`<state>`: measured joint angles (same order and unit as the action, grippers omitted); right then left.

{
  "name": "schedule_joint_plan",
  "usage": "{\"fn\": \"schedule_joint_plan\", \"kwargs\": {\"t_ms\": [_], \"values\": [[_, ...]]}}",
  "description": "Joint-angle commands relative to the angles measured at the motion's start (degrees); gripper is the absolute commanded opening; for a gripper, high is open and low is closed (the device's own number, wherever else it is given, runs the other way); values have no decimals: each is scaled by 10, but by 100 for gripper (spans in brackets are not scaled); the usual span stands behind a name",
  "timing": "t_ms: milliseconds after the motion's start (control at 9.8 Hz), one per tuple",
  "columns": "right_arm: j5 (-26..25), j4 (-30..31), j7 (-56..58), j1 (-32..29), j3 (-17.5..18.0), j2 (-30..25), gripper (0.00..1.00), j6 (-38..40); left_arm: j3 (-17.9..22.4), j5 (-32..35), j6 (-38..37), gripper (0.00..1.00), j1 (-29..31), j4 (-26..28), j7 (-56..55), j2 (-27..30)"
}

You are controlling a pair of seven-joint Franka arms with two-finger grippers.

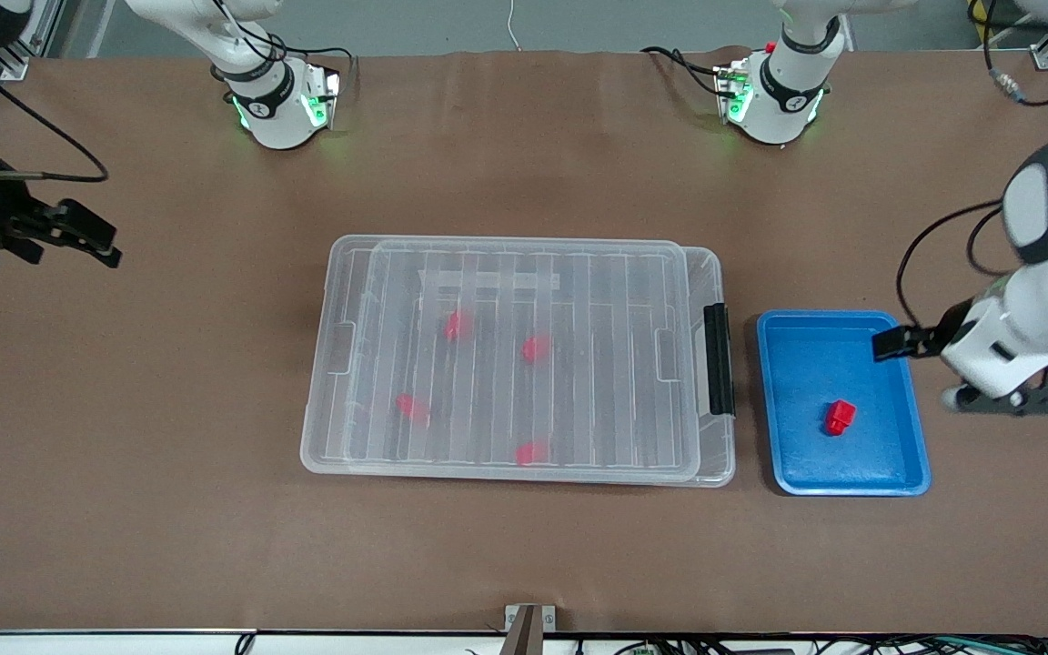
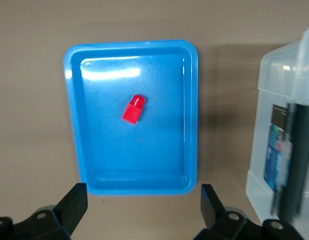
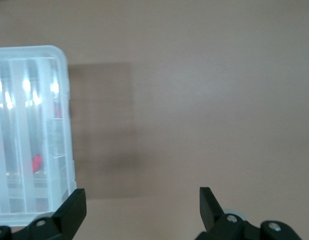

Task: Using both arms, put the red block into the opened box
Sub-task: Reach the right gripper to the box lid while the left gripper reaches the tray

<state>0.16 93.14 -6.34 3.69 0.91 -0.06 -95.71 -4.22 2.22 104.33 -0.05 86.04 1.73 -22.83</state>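
A red block (image 1: pixel 840 417) lies alone in a shallow blue tray (image 1: pixel 906 473) at the left arm's end of the table, also seen in the left wrist view as the red block (image 2: pixel 134 109). The clear box (image 1: pixel 717 459) sits mid-table with its ribbed lid (image 1: pixel 506 273) lying over it, slid slightly toward the right arm's end. Several red blocks (image 1: pixel 536 347) show blurred through the lid. My left gripper (image 2: pixel 143 202) hangs open above the table just off the tray's edge, holding nothing. My right gripper (image 1: pixel 96 238) hovers open over bare table at the right arm's end, well apart from the box.
A black clip handle (image 1: pixel 718 357) is on the box's short end facing the tray. The box's corner (image 3: pixel 29 135) shows in the right wrist view. Brown table surface surrounds the box and tray.
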Motion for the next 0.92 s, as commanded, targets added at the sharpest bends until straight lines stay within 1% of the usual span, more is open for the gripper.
{"fn": "schedule_joint_plan", "kwargs": {"t_ms": [0,102,204,306,408,510,612,714,816], "values": [[1,-4,-14,32,7,98,100,-63,0,5,59,100,6,-2,80,-71],[-2,-2,-38,50,7,133,100,-89,2,16,88,100,8,10,132,-89],[-6,-1,-69,78,7,162,100,-101,1,40,114,100,18,27,166,-93],[-17,2,-97,114,6,187,100,-113,1,46,145,100,20,54,192,-93],[-41,2,-116,136,6,212,100,-122,1,50,175,100,19,81,202,-93],[-57,4,-136,152,6,227,100,-128,1,50,199,97,22,98,206,-96],[-59,6,-142,157,6,228,100,-132,1,50,213,96,30,105,212,-114],[-59,6,-142,158,6,230,100,-137,0,49,215,92,39,109,212,-121],[-59,7,-142,163,6,237,100,-140,0,48,215,90,41,109,211,-131]]}}
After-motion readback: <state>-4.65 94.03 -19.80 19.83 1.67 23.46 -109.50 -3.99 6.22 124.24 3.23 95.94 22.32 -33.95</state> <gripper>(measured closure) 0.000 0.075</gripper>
